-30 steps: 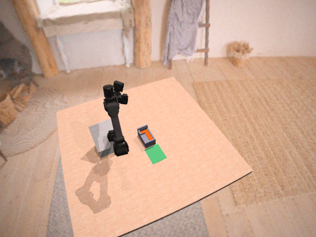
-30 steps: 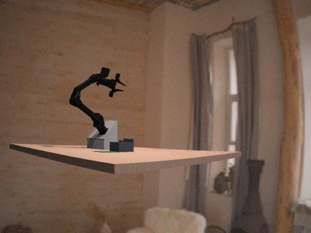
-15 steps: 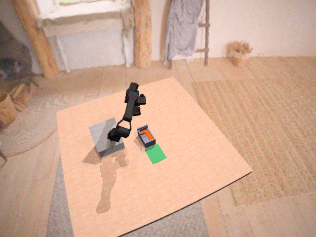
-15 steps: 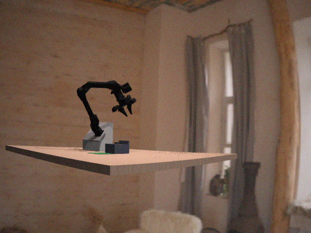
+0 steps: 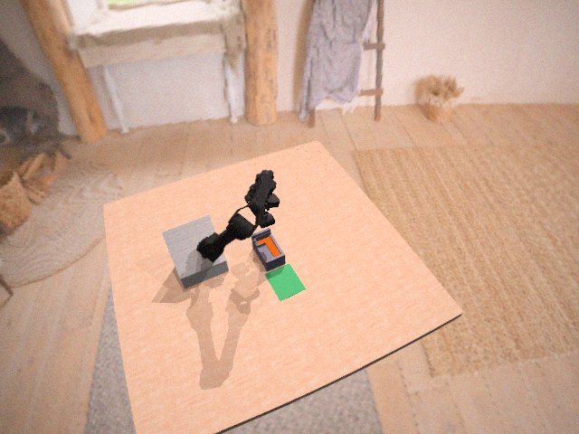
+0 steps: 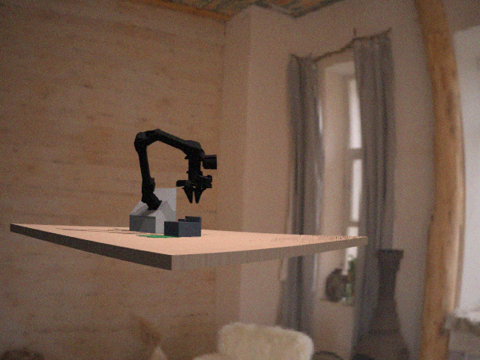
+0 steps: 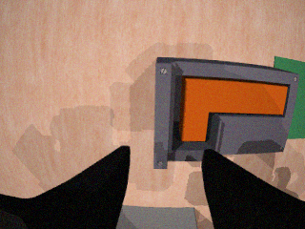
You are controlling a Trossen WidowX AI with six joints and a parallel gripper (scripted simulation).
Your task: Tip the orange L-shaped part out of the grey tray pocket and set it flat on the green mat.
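The orange L-shaped part [image 5: 271, 246] [image 7: 243, 95] lies level in its pocket in the grey tray [image 5: 276, 264] [image 6: 190, 229] [image 7: 164, 110]. Its L-shaped end is beside the tray's raised end wall, and its long arm points toward the green mat [image 5: 285, 282] [image 6: 153, 235] [image 7: 301, 116]. The mat lies flat beside the tray's other end. My gripper [image 6: 193, 202] [image 7: 167, 156] points down, partly open and empty. It hangs well above the tray, near the raised wall end, touching nothing. In the top view its fingertips cannot be made out clearly.
The arm stands on a grey base block [image 5: 191, 245] [image 6: 142, 223] on the wooden table [image 5: 355, 280] [image 6: 232, 241]. The tray's raised end wall [image 6: 193, 219] stands higher than its other walls. Arm shadows fall across the table and tray.
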